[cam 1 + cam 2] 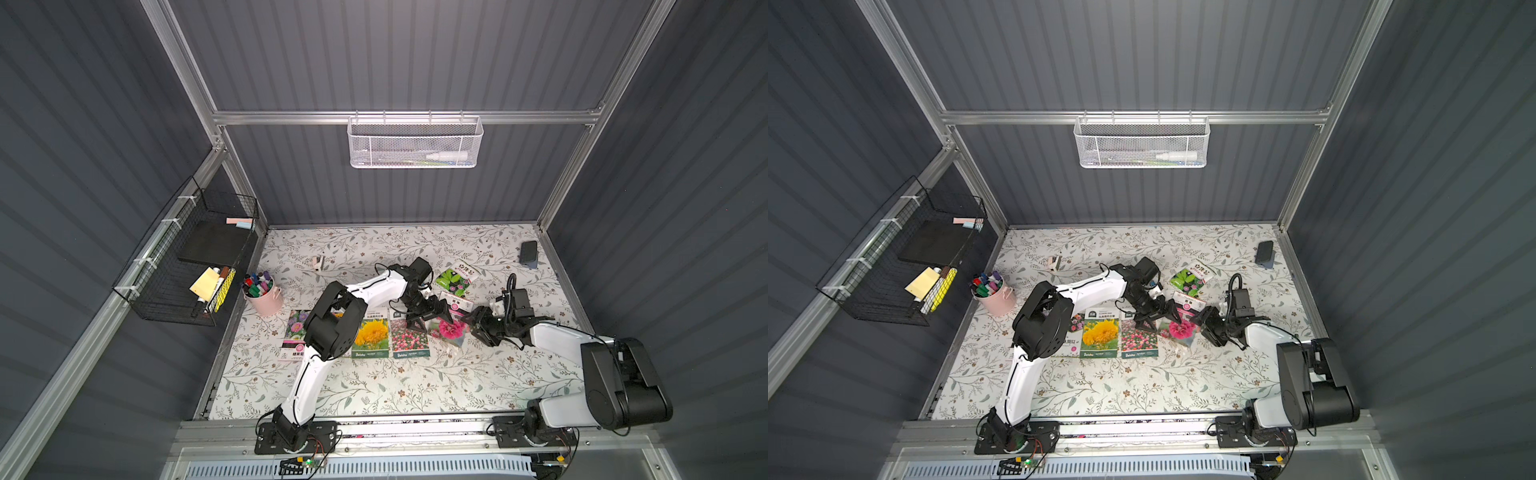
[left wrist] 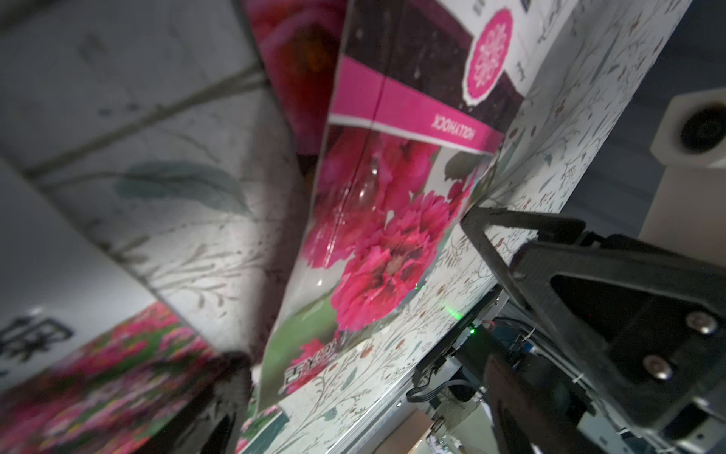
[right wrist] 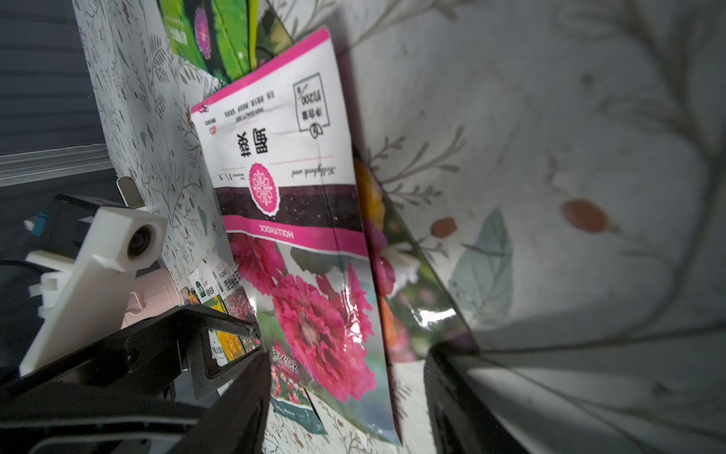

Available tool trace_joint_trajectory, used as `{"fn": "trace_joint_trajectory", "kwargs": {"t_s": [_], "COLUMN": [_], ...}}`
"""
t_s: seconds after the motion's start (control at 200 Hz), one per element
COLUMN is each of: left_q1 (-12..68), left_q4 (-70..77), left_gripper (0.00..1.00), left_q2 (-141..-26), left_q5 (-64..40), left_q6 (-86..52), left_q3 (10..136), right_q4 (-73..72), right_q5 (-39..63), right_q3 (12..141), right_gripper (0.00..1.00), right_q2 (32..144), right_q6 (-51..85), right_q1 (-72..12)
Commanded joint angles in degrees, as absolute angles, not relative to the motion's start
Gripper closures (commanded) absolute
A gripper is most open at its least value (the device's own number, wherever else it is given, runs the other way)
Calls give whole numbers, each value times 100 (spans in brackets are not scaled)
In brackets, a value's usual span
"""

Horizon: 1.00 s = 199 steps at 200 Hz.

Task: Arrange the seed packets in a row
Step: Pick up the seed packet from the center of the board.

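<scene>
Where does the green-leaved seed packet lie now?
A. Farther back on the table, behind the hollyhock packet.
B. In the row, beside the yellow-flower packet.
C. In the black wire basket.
A: in a top view the green-leaved packet lies on the table behind the hollyhock packet, apart from the row.

On the bench (image 1: 374,386), the sunflower packet (image 1: 370,334) lies left of the hollyhock packet (image 1: 451,329), a third packet (image 1: 409,338) between them. The hollyhock packet overlaps another packet (image 3: 400,271) (mostly hidden), with a rear packet (image 1: 453,280) behind.
</scene>
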<state>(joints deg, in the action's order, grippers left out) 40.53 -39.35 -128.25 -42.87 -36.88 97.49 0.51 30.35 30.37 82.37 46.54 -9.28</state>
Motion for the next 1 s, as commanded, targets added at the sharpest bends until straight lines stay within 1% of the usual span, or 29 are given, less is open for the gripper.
{"fn": "trace_joint_trajectory", "kwargs": {"t_s": [0.0, 0.06, 0.17, 0.225, 0.24, 0.3, 0.365, 0.435, 0.49, 0.55, 0.575, 0.64, 0.755, 0.84, 0.9, 0.99], "left_q1": [4078, 4078, 4074, 4078, 4078, 4078, 4085, 4095, 4110, 4136, 4137, 4139, 4135, 4094, 4038, 3922], "left_q4": [-3873, -3938, -4127, -4133, -4123, -4080, -3939, -3750, -3693, -3704, -3736, -3922, -4706, -5016, -4977, -4501], "left_gripper": [21, 28, 55, 66, 67, 68, 76, 79, 84, 96, 99, 100, 100, 100, 100, 100], "left_q2": [-12964, -12940, -12937, -12937, -12937, -12944, -12982, -13033, -13073, -13104, -13097, -13025, -12697, -12401, -12161, -11666], "left_q5": [-4274, -4306, -4359, -4375, -4375, -4383, -4434, -4482, -4508, -4551, -4552, -4486, -4262, -4104, -4111, -4198], "left_q6": [-3862, -3864, -3797, -3802, -3810, -3847, -3976, -4128, -4186, -4188, -4169, -4039, -3288, -2962, -2964, -3166], "left_q3": [9867, 9929, 10101, 10141, 10143, 10162, 10160, 10163, 10195, 10268, 10288, 10319, 10413, 10425, 10347, 9986], "right_q4": [196, 130, 61, 37, 23, 6, -14, -56, -96, -90, -92, 6, 347, 548, 571, 588], "right_q5": [2938, 2960, 3001, 3014, 3018, 3032, 3056, 3114, 3157, 3185, 3194, 3212, 3217, 3261, 3352, 3399], "right_q3": [2945, 2917, 2900, 2892, 2892, 2880, 2876, 2865, 2852, 2857, 2872, 2892, 2964, 2971, 2924, 2883], "right_gripper": [36, 36, 37, 37, 37, 37, 37, 37, 37, 37, 37, 35, 25, 20, 16, 13], "right_q2": [8480, 8520, 8595, 8605, 8609, 8609, 8609, 8623, 8629, 8593, 8567, 8458, 7985, 7567, 7276, 6847], "right_q6": [4737, 4758, 4789, 4796, 4798, 4806, 4809, 4836, 4851, 4843, 4850, 4816, 4634, 4536, 4534, 4565], "right_q1": [-888, -888, -880, -880, -879, -879, -881, -882, -880, -882, -879, -879, -879, -890, -917, -992]}}
